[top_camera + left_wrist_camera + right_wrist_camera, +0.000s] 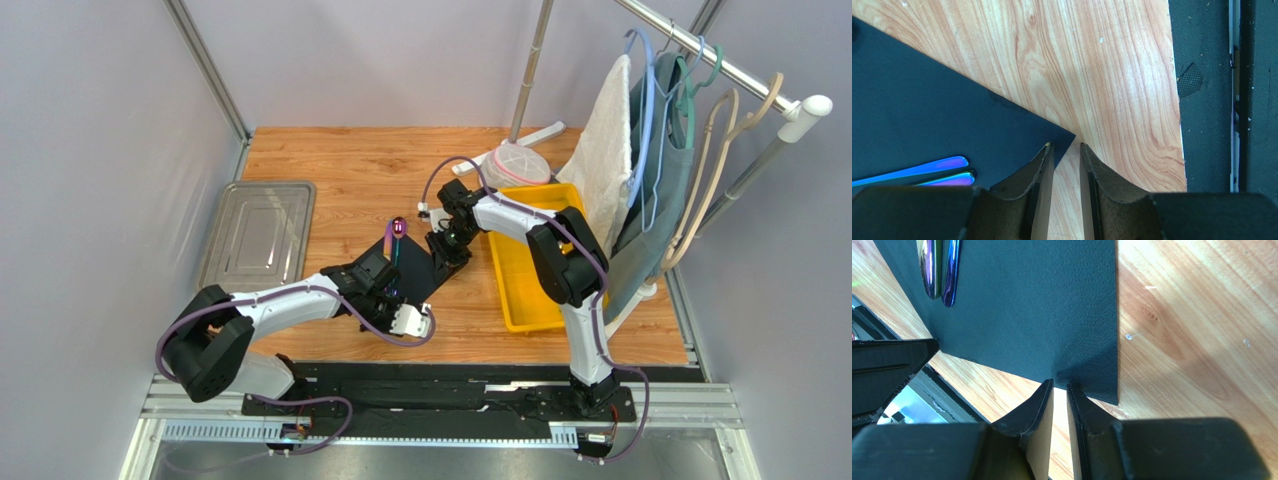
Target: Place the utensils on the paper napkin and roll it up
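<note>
The black paper napkin [418, 268] lies flat on the wooden table. Two utensils [397, 252] rest on it side by side, their iridescent purple heads at the far end. Their handle ends [947, 163] show in the left wrist view and in the right wrist view. My left gripper [1066, 146] hovers at the napkin's near corner [1064, 137]. Its jaws stand narrowly open, with bare wood between them. My right gripper [1059, 386] sits at the napkin's right-hand edge [1092, 385], also narrowly open, with nothing between its fingers.
A yellow bin [515, 290] stands right of the napkin and a metal tray [258, 232] to the left. A pink-rimmed mesh cover [518, 165] sits behind the bin. A rack with hangers and cloths [660, 150] fills the right side. A black rail [1202, 100] runs along the table's near edge.
</note>
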Tool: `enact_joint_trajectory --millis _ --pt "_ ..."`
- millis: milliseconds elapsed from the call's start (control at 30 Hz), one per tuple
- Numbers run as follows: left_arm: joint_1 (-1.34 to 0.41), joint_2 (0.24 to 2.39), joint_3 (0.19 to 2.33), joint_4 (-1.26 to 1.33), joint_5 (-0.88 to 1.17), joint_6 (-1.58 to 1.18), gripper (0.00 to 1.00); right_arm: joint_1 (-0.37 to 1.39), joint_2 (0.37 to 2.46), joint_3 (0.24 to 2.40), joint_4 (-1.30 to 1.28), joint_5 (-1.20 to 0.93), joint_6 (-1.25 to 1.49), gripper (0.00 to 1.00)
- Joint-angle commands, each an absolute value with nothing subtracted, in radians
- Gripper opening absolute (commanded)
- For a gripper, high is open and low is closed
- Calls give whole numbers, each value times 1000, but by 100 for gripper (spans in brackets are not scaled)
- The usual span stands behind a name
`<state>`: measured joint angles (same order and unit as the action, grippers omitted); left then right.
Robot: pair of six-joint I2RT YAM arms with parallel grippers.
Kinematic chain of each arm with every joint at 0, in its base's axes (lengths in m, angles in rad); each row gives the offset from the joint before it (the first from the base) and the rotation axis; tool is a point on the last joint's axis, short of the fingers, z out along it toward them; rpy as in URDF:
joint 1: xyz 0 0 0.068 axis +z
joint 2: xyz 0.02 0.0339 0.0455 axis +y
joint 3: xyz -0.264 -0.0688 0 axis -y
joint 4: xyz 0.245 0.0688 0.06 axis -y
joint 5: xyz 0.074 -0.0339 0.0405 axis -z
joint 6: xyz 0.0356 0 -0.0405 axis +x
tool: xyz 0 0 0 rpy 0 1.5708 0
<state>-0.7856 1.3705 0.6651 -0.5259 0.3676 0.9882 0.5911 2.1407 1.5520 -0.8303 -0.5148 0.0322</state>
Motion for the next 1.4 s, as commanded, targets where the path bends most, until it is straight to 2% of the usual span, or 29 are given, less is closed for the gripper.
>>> enact_joint_trajectory --millis 0,300,433,533,633,667,767,1000,1367 --pt "-790 1379 707 -518 382 989 33 581 2105 1559 -847 -492 3 23" --pt "-802 1417 741 -560 396 1002 33 583 2109 1562 -848 -500 8 23" --pt "-804 1443 761 -581 399 1015 30 578 2106 1562 -848 -502 6 23" --pt "-808 1463 775 -595 394 1014 26 577 2105 1562 -848 -505 8 23" --pt "-810 1480 785 -612 396 1022 13 574 2102 1560 -848 -509 8 23" --pt "-811 1480 788 -615 396 1023 5 572 2099 1560 -847 -511 9 23" --pt "-811 1474 792 -611 399 1017 0 566 2092 1569 -848 -520 14 23" --pt "-807 1468 830 -626 422 974 0 537 2057 1578 -844 -593 41 23" --pt "-709 1485 942 -678 482 989 0 505 1982 1519 -744 -710 136 25"
